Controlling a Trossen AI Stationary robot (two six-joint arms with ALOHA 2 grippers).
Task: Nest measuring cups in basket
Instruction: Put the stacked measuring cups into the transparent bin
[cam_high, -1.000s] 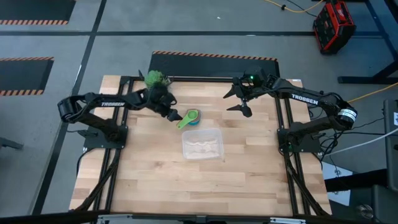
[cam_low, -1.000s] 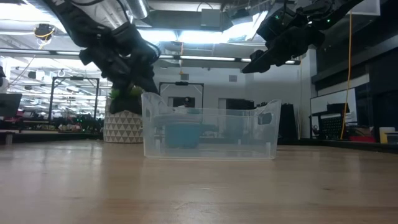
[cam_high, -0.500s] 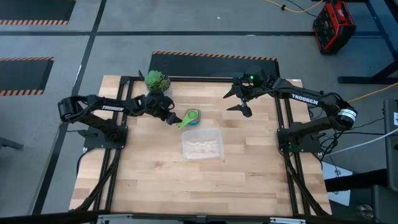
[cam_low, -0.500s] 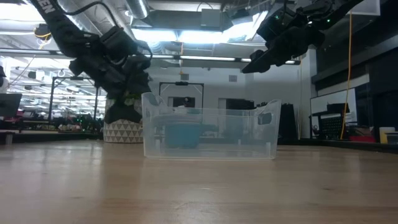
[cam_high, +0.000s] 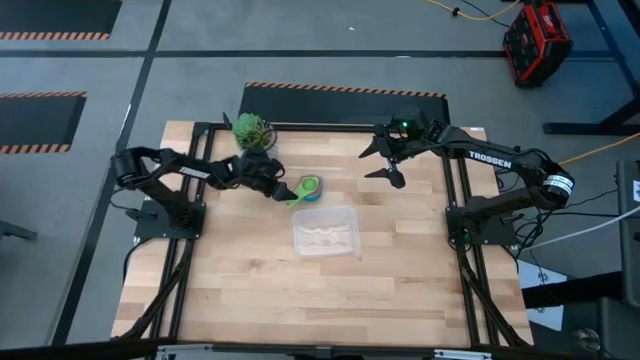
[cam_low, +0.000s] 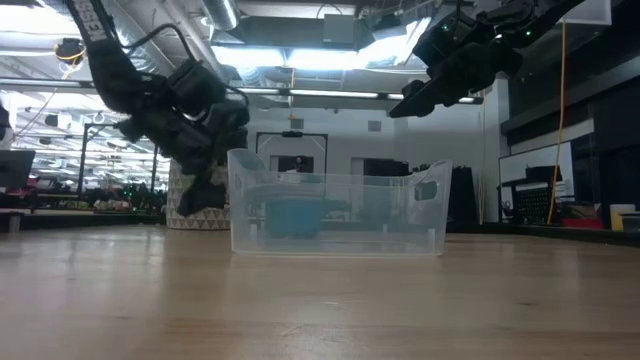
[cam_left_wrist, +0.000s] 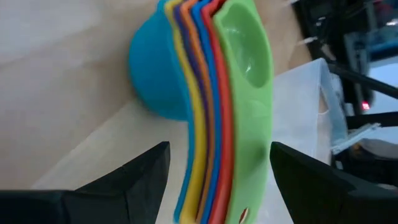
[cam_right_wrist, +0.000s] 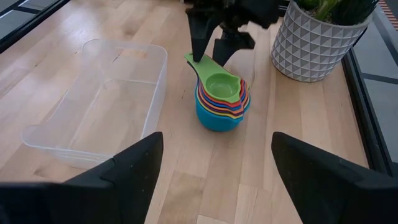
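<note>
The measuring cups (cam_right_wrist: 221, 99) stand nested in one stack on the table, light blue at the bottom and green on top, their handles (cam_left_wrist: 233, 155) fanned out toward the table's left. My left gripper (cam_right_wrist: 210, 48) is open and low, one finger on each side of the handle stack (cam_high: 293, 197); no touch shows. The clear basket (cam_high: 325, 232) rests on its base just nearer than the cups. My right gripper (cam_high: 384, 165) hangs open high above the far right of the table, holding nothing.
A green plant in a white patterned pot (cam_high: 250, 130) stands at the far edge, close behind my left arm. Bare wood lies nearer than the basket (cam_low: 340, 215) and to its right.
My left gripper has sunk toward the table and tipped its fingers lower, coming down around the cups' handles. It stays open. The cups and the basket have kept their places.
</note>
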